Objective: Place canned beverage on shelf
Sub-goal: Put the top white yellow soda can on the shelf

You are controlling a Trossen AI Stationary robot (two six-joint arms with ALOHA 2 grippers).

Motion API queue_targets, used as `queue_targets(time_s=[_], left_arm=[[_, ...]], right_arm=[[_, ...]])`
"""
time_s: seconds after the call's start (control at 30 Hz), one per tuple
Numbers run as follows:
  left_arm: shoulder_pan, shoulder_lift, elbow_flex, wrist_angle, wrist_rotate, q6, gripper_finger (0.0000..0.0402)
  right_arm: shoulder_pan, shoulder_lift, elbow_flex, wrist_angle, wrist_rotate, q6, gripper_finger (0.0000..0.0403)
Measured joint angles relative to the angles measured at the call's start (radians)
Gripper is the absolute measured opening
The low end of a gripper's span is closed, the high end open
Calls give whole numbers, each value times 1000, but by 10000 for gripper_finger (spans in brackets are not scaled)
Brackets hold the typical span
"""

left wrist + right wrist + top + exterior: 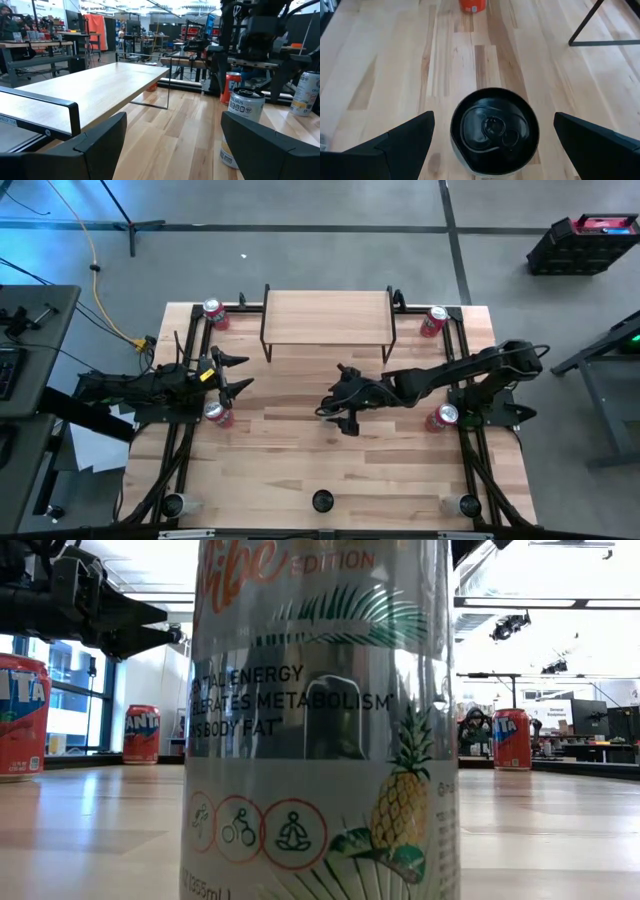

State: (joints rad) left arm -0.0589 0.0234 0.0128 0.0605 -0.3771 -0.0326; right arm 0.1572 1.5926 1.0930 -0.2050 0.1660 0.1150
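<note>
The canned beverage (495, 132), a pale can with a black lid, stands upright on the desk (300, 470) near the middle of the high view, below the shelf and well apart from it. The right tool (340, 400) hangs directly over the can. Its two fingers (395, 145) are spread wide, one on each side of the lid without touching it, and it holds nothing. In the left wrist view the same can (244, 120) stands at right of centre, with the right arm's dark frame above it.

The shelf (328, 318) stands at the upper centre of the desk, its light plank top bare.

The left tool (238, 373) sits at the left middle of the high view, pointing toward the centre, jaws open and empty. A red can (217, 413) stands just beside that arm.

Three more red cans stand at the upper left (215, 312), upper right (433, 320) and right middle (443, 417). A pineapple-printed can (320, 740) fills the centre of the low view.
</note>
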Motion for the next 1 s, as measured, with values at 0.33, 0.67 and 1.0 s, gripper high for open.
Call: queue_targets(time_s=[0.33,0.67,1.0], left_arm=[[0,0,0,0,0,0,314],[0,0,0,0,0,0,314],[0,0,0,0,0,0,314]], right_arm=[[0,6,0,-11,51,63,389],[0,23,-1,-8,17,68,337],[0,34,-1,-2,17,68,304]])
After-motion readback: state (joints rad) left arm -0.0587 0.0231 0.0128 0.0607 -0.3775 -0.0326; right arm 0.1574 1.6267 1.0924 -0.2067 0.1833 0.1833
